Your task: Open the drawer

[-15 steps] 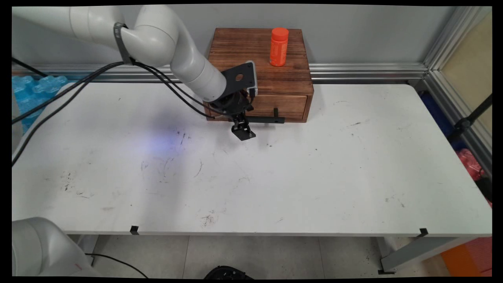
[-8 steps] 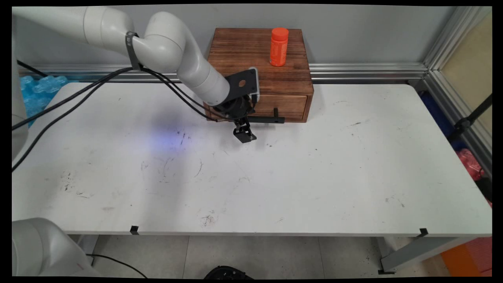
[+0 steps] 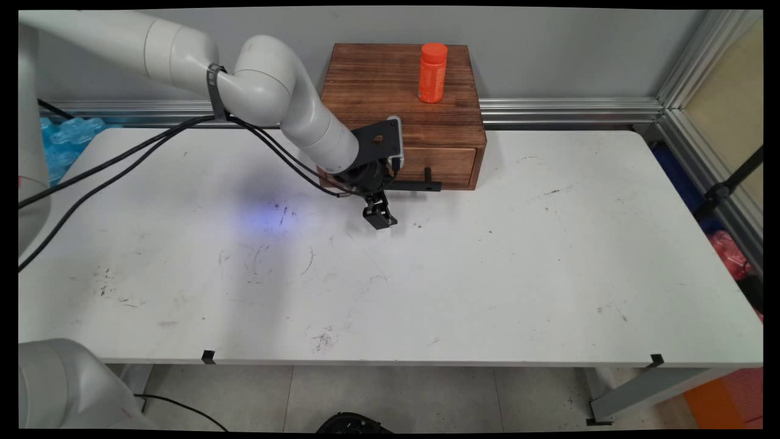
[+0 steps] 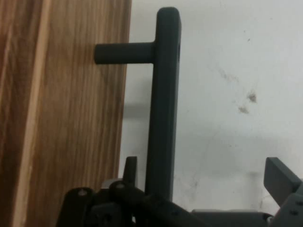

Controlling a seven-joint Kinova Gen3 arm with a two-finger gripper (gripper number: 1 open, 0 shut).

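A dark wooden box (image 3: 390,79) stands at the table's far edge, with a drawer (image 3: 442,164) in its front. The drawer's black bar handle (image 3: 414,185) sticks out toward the near side. My gripper (image 3: 378,213) hangs at the handle's left end, pointing down along the drawer front. In the hand view the handle (image 4: 163,104) runs up the picture beside the wooden front (image 4: 61,113). It lies between the open gripper's (image 4: 206,172) fingers, close to the left finger (image 4: 130,166) and well apart from the right one (image 4: 280,178). An orange bottle (image 3: 432,72) stands upright on the box top.
The white table (image 3: 487,274) stretches wide to the near side and the right of the box. Black cables (image 3: 122,158) hang from the arm over the table's left part. A metal rail (image 3: 567,110) runs along the wall behind.
The arm's wrist has shifted a little right and toward the near side, and the gripper has dropped lower beside the handle's left end. Box, drawer and bottle have not moved.
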